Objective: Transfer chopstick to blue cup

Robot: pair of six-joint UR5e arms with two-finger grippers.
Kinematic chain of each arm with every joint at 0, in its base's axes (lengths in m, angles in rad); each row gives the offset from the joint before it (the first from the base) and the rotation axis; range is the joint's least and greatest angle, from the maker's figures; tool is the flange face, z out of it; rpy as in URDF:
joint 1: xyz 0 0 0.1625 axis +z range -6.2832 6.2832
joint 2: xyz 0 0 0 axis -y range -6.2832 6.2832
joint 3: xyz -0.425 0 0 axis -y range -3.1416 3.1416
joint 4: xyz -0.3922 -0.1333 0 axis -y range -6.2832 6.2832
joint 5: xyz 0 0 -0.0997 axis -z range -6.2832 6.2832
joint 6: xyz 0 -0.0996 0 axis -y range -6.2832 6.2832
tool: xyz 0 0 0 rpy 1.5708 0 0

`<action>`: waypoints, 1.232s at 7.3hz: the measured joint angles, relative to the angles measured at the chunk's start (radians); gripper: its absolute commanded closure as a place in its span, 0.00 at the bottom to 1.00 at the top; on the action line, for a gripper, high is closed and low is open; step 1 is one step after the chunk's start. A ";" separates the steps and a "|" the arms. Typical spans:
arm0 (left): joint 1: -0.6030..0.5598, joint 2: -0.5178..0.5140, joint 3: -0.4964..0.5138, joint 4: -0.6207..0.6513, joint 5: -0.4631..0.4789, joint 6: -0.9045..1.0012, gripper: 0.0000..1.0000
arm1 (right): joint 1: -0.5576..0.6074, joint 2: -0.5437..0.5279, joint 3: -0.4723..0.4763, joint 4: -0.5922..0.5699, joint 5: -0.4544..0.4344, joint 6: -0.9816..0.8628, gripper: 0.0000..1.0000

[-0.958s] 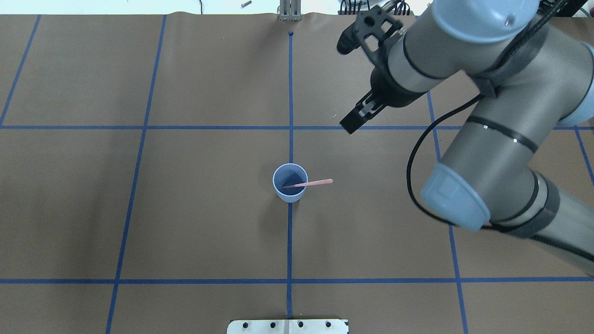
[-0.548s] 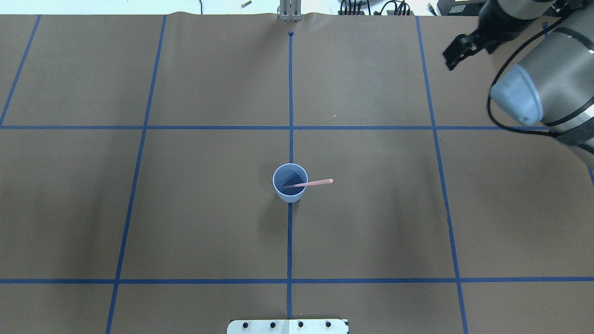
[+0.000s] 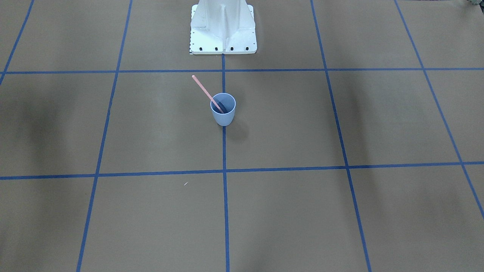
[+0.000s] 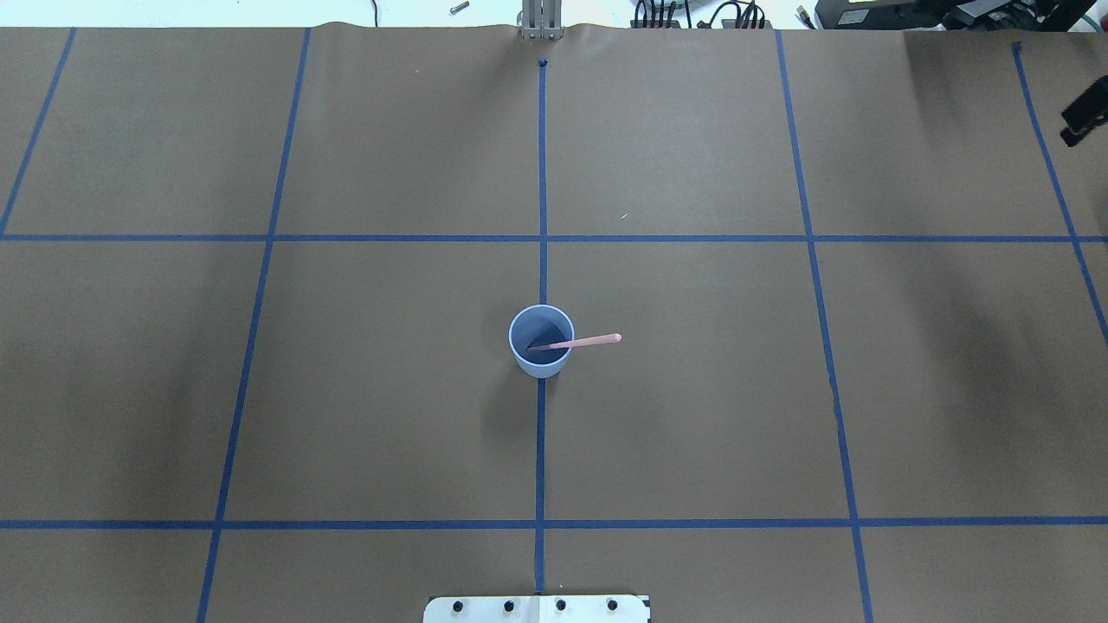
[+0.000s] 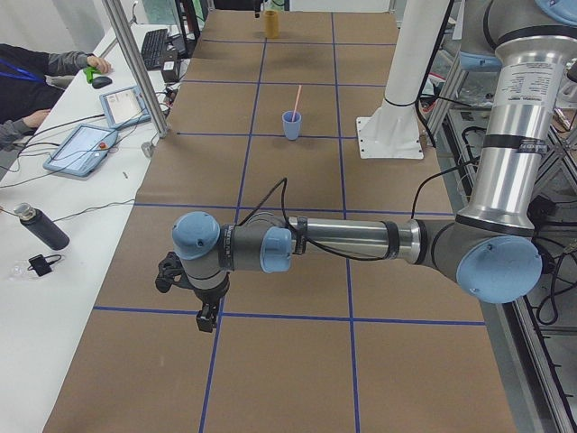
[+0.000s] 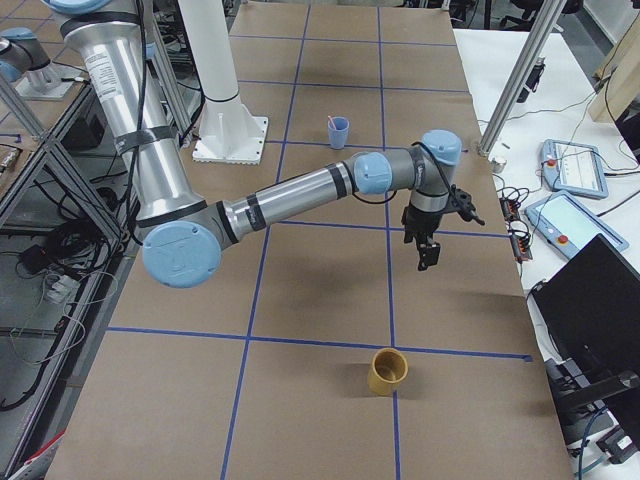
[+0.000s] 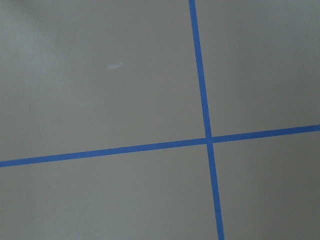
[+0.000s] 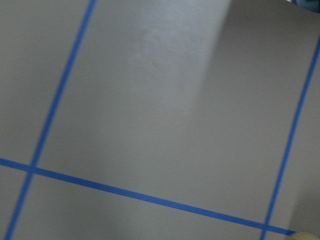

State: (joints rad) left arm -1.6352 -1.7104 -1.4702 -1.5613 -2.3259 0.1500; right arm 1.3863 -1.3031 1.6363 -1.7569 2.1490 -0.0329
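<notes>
The blue cup [image 4: 541, 358] stands upright at the middle of the table, on the centre tape line; it also shows in the front view [image 3: 223, 117]. A pale pink chopstick [image 4: 590, 341] stands in it and leans over the rim to the overhead view's right, also visible in the front view [image 3: 202, 87]. My right gripper [image 6: 428, 256] hangs far off to the right, only a dark sliver of it at the overhead edge [image 4: 1082, 121]; it is open. My left gripper [image 5: 206, 316] hangs over the table's left end, seen only from the side; I cannot tell its state.
A yellow-brown cup [image 6: 388, 371] stands at the table's right end. The white robot base [image 3: 223, 26] sits behind the blue cup. Operators, tablets [image 5: 86, 146] and a bottle are on the side bench. The left wrist view shows only brown paper and blue tape.
My right arm has swung away from above the table's middle to the far right, almost leaving the overhead view. The cup and chopstick have not moved.
</notes>
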 measured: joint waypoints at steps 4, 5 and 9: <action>0.000 0.002 -0.002 0.003 -0.016 -0.002 0.02 | 0.104 -0.198 -0.002 0.119 0.085 -0.082 0.00; -0.001 0.010 -0.009 -0.001 -0.023 0.001 0.02 | 0.115 -0.215 -0.002 0.125 0.097 -0.082 0.00; -0.001 0.104 -0.053 -0.127 -0.023 0.002 0.02 | 0.124 -0.232 0.006 0.129 0.104 -0.050 0.00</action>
State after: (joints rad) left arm -1.6365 -1.6066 -1.5228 -1.6887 -2.3486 0.1515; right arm 1.5103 -1.5350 1.6419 -1.6276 2.2531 -0.0833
